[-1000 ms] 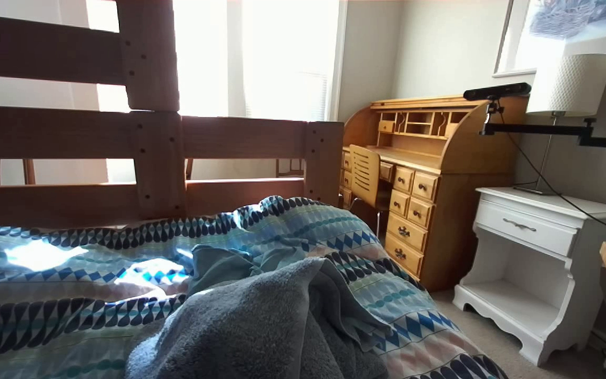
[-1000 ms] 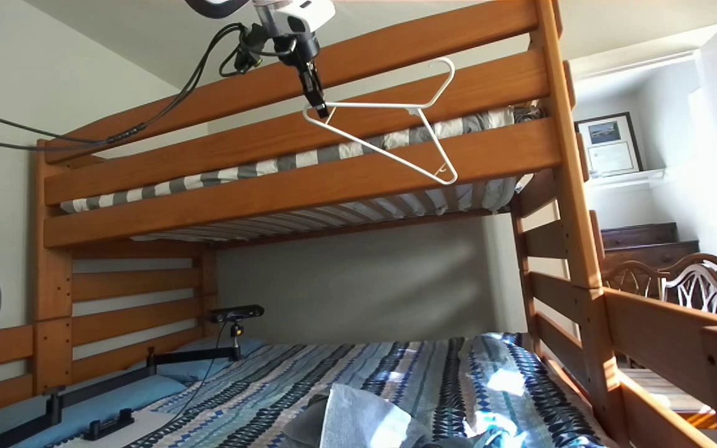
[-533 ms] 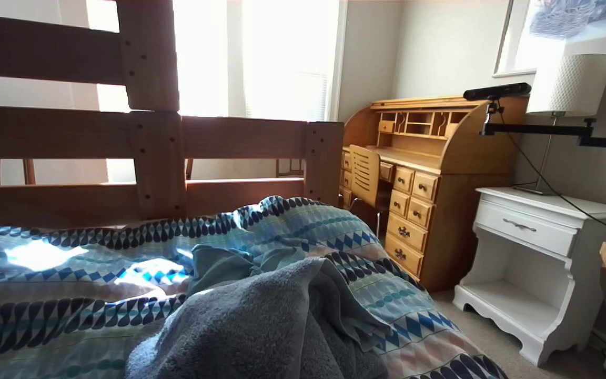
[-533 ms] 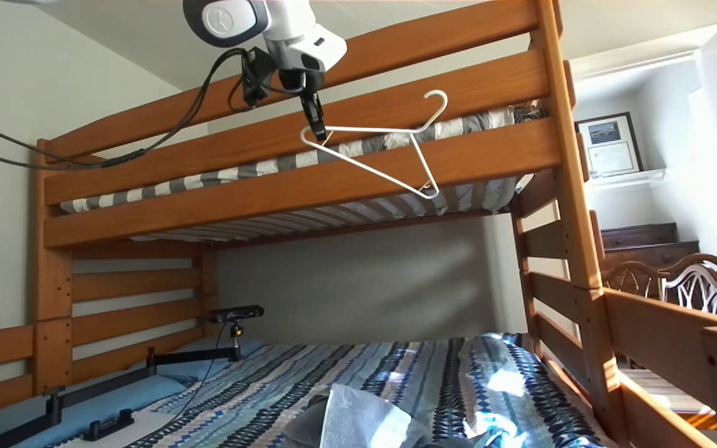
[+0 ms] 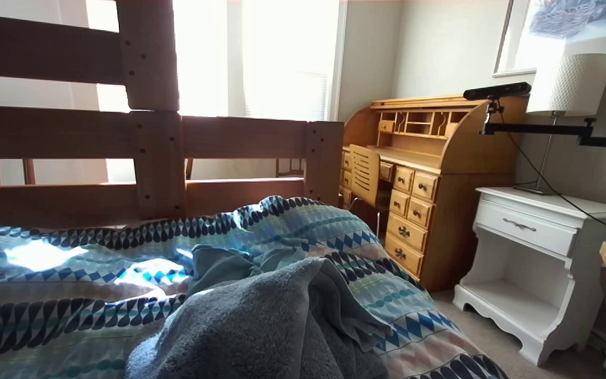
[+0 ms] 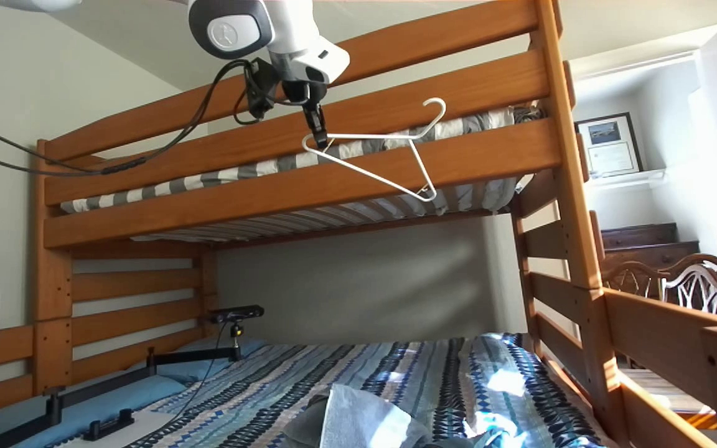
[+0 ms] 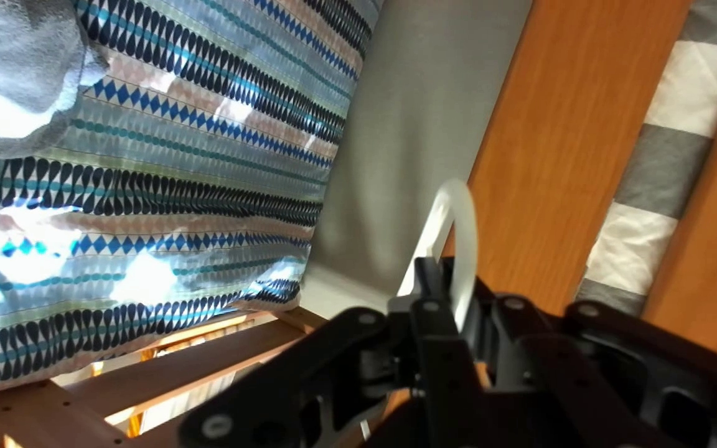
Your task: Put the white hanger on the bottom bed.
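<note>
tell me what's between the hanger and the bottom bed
No object shows there: in an exterior view, open space separates the hanger from the bottom bed below, with the top bunk and wall behind.

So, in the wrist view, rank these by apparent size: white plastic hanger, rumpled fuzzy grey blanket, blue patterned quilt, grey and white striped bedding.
1. The quilt, largest by far.
2. The blanket and striped bedding: both run out of frame, too close to rank.
3. The hanger, smallest, partly hidden.

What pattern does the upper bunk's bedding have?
The bedding has grey and white bands, clearest in the wrist view.
</note>
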You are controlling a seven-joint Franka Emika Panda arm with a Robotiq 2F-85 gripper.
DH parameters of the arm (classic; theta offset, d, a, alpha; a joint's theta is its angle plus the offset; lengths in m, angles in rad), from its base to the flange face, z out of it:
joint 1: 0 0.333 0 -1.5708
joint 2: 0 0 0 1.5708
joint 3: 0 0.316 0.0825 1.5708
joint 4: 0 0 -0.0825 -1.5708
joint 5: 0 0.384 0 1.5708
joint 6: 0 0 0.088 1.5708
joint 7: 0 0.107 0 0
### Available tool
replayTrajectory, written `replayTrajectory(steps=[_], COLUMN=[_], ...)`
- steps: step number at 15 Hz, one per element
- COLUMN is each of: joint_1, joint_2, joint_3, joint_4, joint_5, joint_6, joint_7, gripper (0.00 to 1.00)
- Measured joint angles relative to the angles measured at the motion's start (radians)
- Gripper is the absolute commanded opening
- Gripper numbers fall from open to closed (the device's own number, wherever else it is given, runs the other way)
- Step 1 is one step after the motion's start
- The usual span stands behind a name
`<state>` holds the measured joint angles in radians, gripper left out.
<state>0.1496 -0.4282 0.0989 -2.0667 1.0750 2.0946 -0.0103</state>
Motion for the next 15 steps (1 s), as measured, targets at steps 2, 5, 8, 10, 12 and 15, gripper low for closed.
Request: replayTrajectory(steps=[2,5,8,10,12,15], joint_1=[0.001,0.000,-0.003,-0.005,-0.010,-0.016], joint_2=[0.032,0.092,0.147,0.177,0.203,0.240], joint_3=[0.001,-0.008,-0.016,-0.020,-0.022,-0.022], joint_4=[-0.006,-0.022,-0.046,-0.067,-0.088,-0.118], joint_5=[0.059,0.165,0.255,0.298,0.333,0.375], joint_6=[0.016,0.020,0.013,0.008,-0.003,-0.016], joint_7=[-0.030,-0.094,-0.147,-0.182,-0.218,-0.291], gripper=[0.02,0.02,0.02,0.02,0.02,0.02])
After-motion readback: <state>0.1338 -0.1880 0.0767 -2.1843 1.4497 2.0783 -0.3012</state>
